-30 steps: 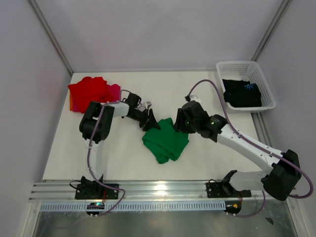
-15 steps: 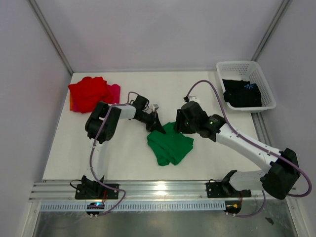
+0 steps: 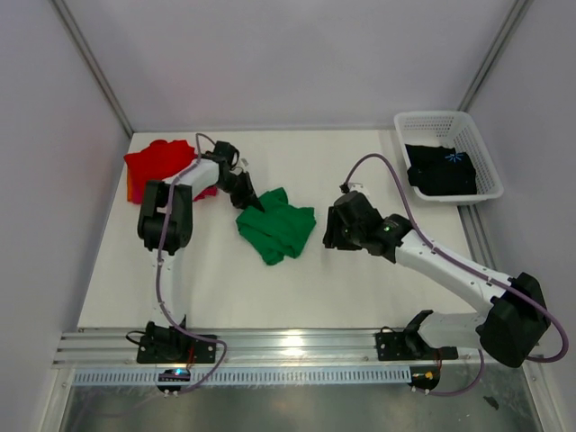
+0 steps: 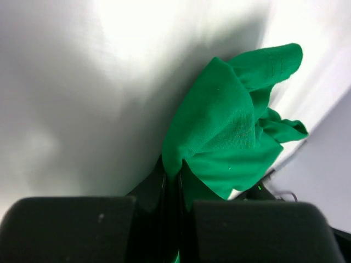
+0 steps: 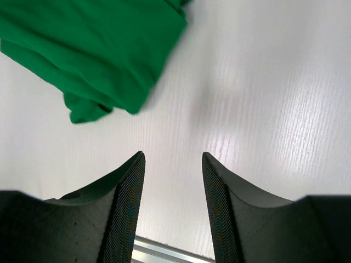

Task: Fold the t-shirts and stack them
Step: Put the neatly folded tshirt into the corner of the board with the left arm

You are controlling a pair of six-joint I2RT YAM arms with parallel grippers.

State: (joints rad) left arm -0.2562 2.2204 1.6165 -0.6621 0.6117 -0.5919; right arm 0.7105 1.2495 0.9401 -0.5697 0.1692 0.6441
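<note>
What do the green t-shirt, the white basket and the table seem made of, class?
The green t-shirt looks like soft, matte knit cloth: it bunches into loose folds. The basket is probably rigid white plastic, judging by its moulded lattice walls. The table looks like a hard white sheet, slightly glossy with fine parallel lines. Whether it is plastic or laminate is unclear.

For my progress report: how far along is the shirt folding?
Done: the red shirt lies at the far left. In hand: the left gripper is shut on the green shirt; the right gripper is open, empty. Left: the black shirt, in the basket.
</note>
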